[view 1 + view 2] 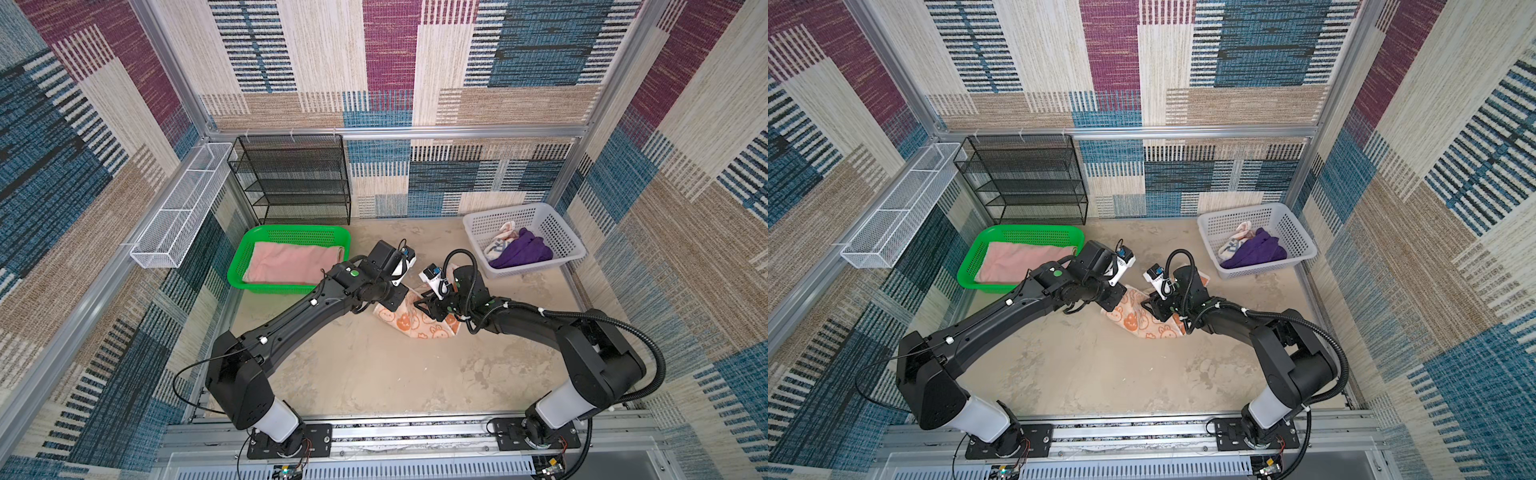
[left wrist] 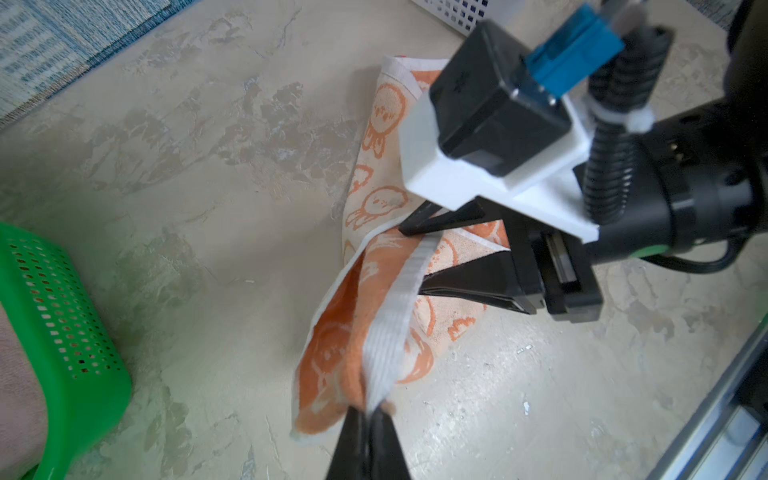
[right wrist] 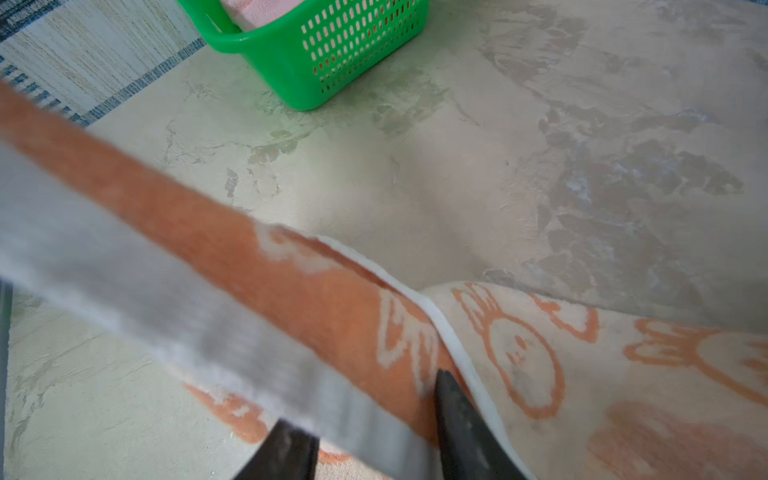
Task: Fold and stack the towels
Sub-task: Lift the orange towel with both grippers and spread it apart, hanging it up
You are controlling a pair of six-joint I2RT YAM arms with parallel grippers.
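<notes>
Pinched hem of the orange towel (image 2: 332, 361) in the closed left gripper (image 2: 368, 411); straddled that hem, at three o'clock, with the right gripper (image 2: 411, 259), jaws apart

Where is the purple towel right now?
The purple towel lies in the white basket at the far right of the table in both top views, against a cream printed towel.
</notes>
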